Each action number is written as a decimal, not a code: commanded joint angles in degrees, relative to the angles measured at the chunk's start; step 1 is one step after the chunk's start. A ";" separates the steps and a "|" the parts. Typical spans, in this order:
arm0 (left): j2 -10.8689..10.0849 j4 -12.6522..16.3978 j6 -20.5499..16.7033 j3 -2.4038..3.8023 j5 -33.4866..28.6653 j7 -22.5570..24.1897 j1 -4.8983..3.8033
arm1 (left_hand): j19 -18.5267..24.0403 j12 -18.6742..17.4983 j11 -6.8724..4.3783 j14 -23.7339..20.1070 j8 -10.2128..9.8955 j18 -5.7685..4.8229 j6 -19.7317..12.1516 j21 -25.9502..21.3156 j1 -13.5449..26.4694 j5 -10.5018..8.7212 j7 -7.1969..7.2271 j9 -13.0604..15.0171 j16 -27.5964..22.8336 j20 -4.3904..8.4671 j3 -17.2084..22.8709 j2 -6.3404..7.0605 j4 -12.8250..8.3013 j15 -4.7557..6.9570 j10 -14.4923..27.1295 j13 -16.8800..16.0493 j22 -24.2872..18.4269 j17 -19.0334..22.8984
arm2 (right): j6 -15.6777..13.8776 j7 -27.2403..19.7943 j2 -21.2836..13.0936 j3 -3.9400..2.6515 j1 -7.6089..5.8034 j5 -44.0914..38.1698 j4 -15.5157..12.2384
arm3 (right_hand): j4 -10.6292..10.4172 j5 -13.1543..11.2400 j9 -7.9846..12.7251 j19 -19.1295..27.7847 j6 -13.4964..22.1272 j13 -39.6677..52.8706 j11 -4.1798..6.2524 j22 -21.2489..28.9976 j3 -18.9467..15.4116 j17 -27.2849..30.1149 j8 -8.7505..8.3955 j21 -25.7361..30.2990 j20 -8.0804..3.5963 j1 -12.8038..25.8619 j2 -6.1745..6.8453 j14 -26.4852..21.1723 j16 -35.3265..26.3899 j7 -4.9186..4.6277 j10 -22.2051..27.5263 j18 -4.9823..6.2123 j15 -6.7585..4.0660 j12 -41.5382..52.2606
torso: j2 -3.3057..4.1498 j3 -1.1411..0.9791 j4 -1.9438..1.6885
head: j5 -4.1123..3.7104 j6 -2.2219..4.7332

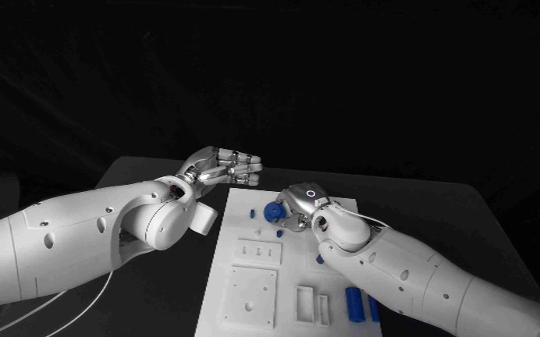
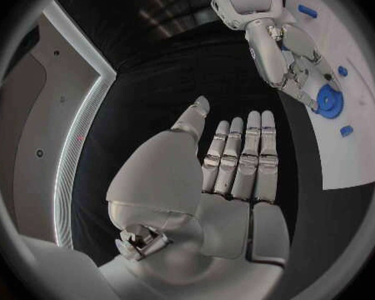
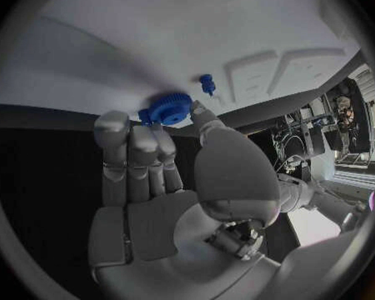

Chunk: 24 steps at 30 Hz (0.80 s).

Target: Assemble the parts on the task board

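The white task board [image 1: 231, 232] lies in the middle of the black table. At its far end a blue gear [image 1: 272, 211] sits on the board, and my right hand [image 1: 303, 203] pinches it between thumb and fingertips. The right wrist view shows the blue gear [image 3: 167, 108] at the fingertips [image 3: 150, 125], with a small blue peg [image 3: 207, 83] standing close beyond it. My left hand [image 1: 221, 167] hovers past the board's far left corner, fingers straight and side by side, holding nothing. In the left wrist view my left hand [image 2: 237, 160] faces the right hand [image 2: 287, 60] and the gear [image 2: 329, 100].
Small blue pegs [image 1: 250, 214] [image 1: 279, 232] stand near the gear. Two blue cylinders [image 1: 353, 303] lie at the board's near right. White recessed blocks [image 1: 257, 253] [image 1: 250, 294] and slotted pieces [image 1: 306, 303] fill its near half. Bare black table [image 1: 450, 204] lies on either side.
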State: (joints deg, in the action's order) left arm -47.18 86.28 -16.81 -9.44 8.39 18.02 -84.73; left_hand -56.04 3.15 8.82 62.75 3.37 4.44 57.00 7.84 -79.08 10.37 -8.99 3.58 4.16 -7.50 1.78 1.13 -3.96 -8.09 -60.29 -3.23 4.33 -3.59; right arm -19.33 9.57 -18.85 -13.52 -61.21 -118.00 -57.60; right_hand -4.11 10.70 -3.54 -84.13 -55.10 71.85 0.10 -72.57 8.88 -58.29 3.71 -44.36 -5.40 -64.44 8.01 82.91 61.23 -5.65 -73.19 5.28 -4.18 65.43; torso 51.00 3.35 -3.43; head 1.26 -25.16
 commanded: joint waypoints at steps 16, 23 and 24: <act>-0.29 0.28 0.67 0.04 0.19 0.14 -0.03 | -0.25 0.21 0.10 -0.30 0.18 0.09 -0.37 0.38 -0.09 -0.15 -0.10 0.09 -0.07 -0.13 -0.12 0.04 -0.04 -0.19 0.52 -0.09 -0.06 -0.06 | 3.69 -1.20 -1.41 0.05 0.11 2.74 -0.21 | -1.51 4.60 -0.06 -3.01 -2.61 0.35 -0.05 -0.78 0.02 -0.85 -0.11 -0.71 0.03 4.71 -2.27 0.10 0.43 -0.05 -0.16 0.75 0.05 0.29 | -0.03 -0.02 0.03 | 0.10 -0.34; -0.69 0.35 0.62 0.04 0.19 0.15 -0.03 | -0.25 0.21 0.10 -0.30 0.18 0.09 -0.37 0.38 -0.09 -0.15 -0.10 0.09 -0.07 -0.13 -0.12 0.04 -0.04 -0.19 0.52 -0.09 -0.06 -0.06 | 0.45 -0.80 -3.47 0.03 0.57 3.25 -2.00 | -1.31 6.51 -0.07 -3.04 -3.42 0.51 -0.19 -0.93 0.27 -1.00 -0.11 -0.95 0.14 4.76 -2.42 0.14 0.61 -0.15 -0.42 0.89 0.15 0.58 | -0.01 -0.07 0.15 | 0.09 -0.30; -0.75 0.35 0.61 0.04 0.19 0.15 -0.03 | -0.25 0.21 0.10 -0.30 0.18 0.09 -0.37 0.38 -0.09 -0.15 -0.10 0.09 -0.07 -0.13 -0.12 0.04 -0.04 -0.19 0.52 -0.09 -0.06 -0.06 | -0.54 -0.76 -3.84 0.01 0.67 3.44 -2.43 | -1.21 6.47 -0.07 -3.06 -3.42 0.55 -0.20 -0.98 0.35 -1.06 -0.13 -1.05 0.15 4.66 -2.34 0.15 0.67 -0.14 -0.47 0.92 0.15 0.64 | -0.02 -0.10 0.15 | 0.07 -0.27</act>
State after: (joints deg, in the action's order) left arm -47.91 86.44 -16.81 -9.44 8.40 17.86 -84.73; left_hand -56.11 3.15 9.02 62.75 3.37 4.44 57.00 7.84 -79.08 10.37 -9.00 3.58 4.16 -7.57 1.78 1.13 -3.96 -8.09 -60.09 -3.23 4.33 -3.58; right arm -17.77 8.61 -22.40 -13.51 -60.67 -115.14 -59.43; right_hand -5.49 17.09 -3.60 -84.13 -58.13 72.31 -0.11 -73.46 9.11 -59.29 3.67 -45.07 -5.40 -60.11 5.66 82.92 61.68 -5.89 -73.41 5.29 -4.18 65.81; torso 50.97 3.31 -3.31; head 1.44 -25.50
